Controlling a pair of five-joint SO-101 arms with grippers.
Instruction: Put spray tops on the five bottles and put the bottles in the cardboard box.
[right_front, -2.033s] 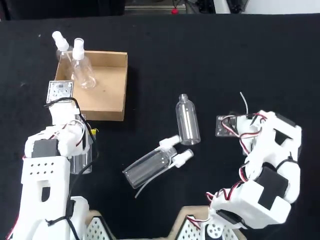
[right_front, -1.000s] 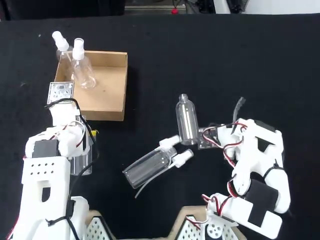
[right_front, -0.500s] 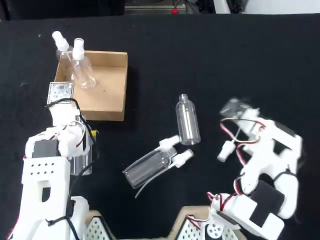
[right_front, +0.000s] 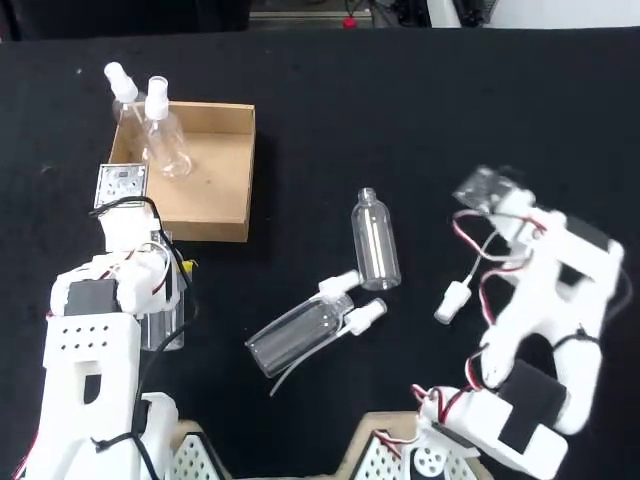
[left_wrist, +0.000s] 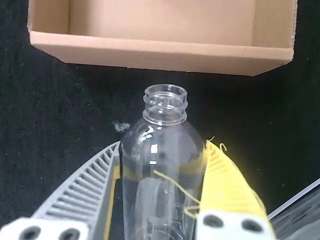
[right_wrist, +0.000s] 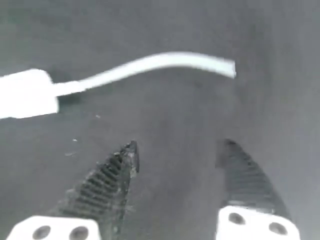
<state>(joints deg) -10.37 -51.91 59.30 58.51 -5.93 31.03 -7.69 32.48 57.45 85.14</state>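
My left gripper (left_wrist: 162, 145) is shut on a clear uncapped bottle (left_wrist: 162, 165), held upright just in front of the cardboard box (left_wrist: 150, 52). In the high view this bottle (right_front: 160, 318) stands at the left arm. Two capped bottles (right_front: 165, 135) lean at the box's (right_front: 215, 185) far left corner. Mid-table lie an uncapped bottle (right_front: 375, 242), a capped bottle (right_front: 298, 332) and a spray top (right_front: 365, 315). My right gripper (right_wrist: 177, 147) is open above the cloth, and a loose spray top (right_wrist: 25, 95) with its tube (right_wrist: 155, 62) lies beyond its fingertips.
A black cloth (right_front: 420, 110) covers the table. The right arm (right_front: 545, 270) stands raised at the right side, with the loose spray top (right_front: 453, 300) on the cloth beside it. Bare cloth stretches across the back and right of the box.
The right arm swung in toward the uncapped lying bottle, then pulled back and rose. The spray top it carried now lies loose on the cloth. The left arm kept still.
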